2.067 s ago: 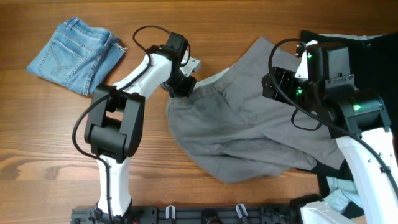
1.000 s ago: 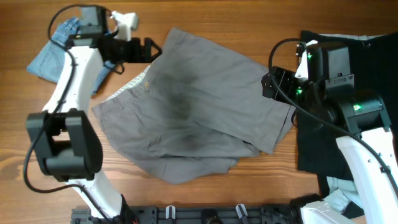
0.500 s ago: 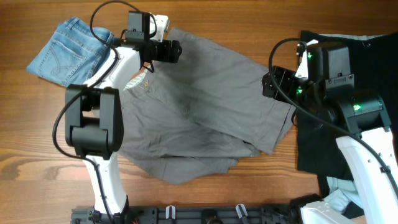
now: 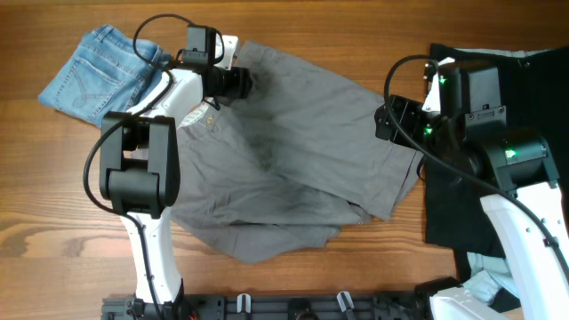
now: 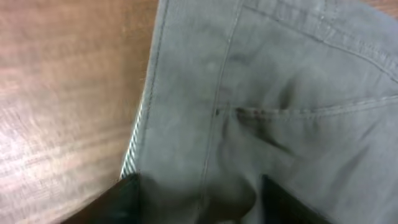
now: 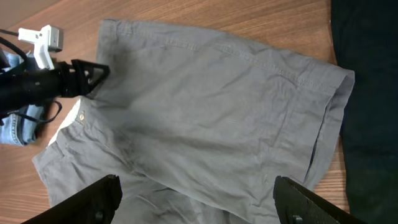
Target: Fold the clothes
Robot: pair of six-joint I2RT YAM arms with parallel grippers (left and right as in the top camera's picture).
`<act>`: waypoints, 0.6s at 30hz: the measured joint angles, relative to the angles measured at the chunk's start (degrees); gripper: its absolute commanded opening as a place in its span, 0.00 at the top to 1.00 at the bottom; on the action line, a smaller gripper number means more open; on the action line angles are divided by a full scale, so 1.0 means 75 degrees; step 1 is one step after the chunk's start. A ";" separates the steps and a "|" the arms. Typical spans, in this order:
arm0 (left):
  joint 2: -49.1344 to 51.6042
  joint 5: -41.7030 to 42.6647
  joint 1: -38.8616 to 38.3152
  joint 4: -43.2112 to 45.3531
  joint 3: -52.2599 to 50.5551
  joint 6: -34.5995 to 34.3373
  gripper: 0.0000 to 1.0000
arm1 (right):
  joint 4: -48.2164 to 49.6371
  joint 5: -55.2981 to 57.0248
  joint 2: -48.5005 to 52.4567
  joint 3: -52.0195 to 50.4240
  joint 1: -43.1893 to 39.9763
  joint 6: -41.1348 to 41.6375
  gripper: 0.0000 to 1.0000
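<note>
The grey shorts (image 4: 293, 151) lie spread on the table, waist to the upper left, with the waist button (image 4: 211, 123) and pale lining showing at the left edge. My left gripper (image 4: 238, 82) is low over the waistband corner. In the left wrist view (image 5: 196, 199) its fingers stand apart with grey cloth (image 5: 280, 74) bulging between them. My right gripper (image 4: 391, 123) hangs above the right leg of the shorts. Its fingers are wide open and empty in the right wrist view (image 6: 199, 205), which shows only part of the shorts (image 6: 205, 112).
Smaller blue denim shorts (image 4: 102, 76) lie at the upper left, close to my left arm. A large black garment (image 4: 444, 213) covers the table's right side under my right arm and also shows in the right wrist view (image 6: 367, 93). Bare wood (image 4: 53, 196) shows at the left.
The left gripper dragged the shorts left and spread them, let go, then came back right onto the waistband corner, shifting slightly in the last half second. The right arm has not moved.
</note>
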 measured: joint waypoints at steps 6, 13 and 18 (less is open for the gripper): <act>0.0015 -0.0009 0.0015 -0.0230 0.0012 0.0012 0.96 | 0.0012 0.0038 0.0000 0.0000 0.0000 0.0000 0.17; 0.0058 -0.0382 0.0254 -0.0064 0.0067 -0.0533 0.96 | -0.0012 0.0108 0.0000 0.0000 0.0000 0.0003 0.17; 0.0221 -0.0557 0.1346 -0.0105 0.0682 -0.1612 0.62 | -0.0108 0.0143 0.0000 0.0000 0.0000 0.0000 0.16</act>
